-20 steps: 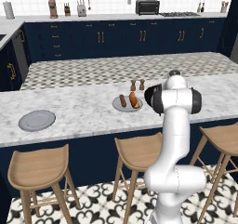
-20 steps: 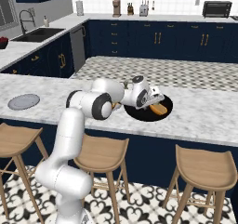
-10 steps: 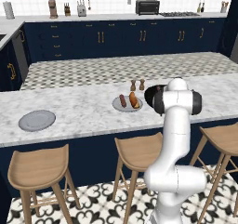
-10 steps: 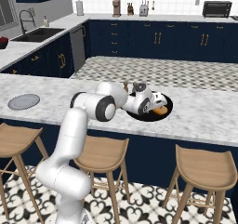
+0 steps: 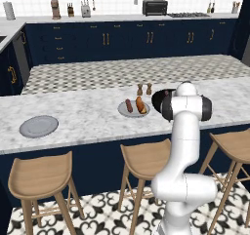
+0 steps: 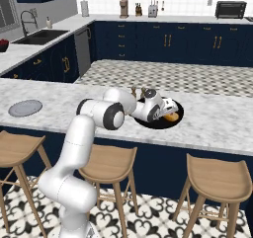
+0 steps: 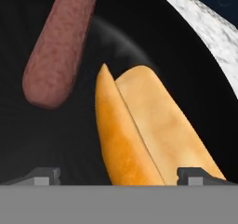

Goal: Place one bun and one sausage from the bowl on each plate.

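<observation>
The black bowl point(image 6: 154, 125) sits on the marble counter with my gripper point(image 6: 168, 111) lowered into it. In the hand view a split golden bun point(image 7: 148, 130) lies on the bowl's floor point(image 7: 186, 65), and a brown sausage point(image 7: 58, 46) rests apart to its upper left. My gripper point(image 7: 118, 176) is open, its fingertips point(image 7: 42, 174) straddling the bun's near end without closing on it. One grey plate point(image 5: 122, 111) left of the bowl point(image 5: 157, 98) holds a sausage point(image 5: 129, 105) and a bun point(image 5: 141, 105). The other plate point(image 5: 39, 126) lies bare at the counter's far left.
Two small brown shakers point(image 5: 144, 88) stand just behind the filled plate. Wooden stools point(image 5: 146, 158) line the counter's front edge below the arm. Bare marble point(image 5: 83, 114) stretches between the two plates. The counter's surface point(image 7: 209, 28) shows beyond the bowl's rim.
The hand has sunk lower into the bowl and nearer to the bun. The plates and their food have not moved.
</observation>
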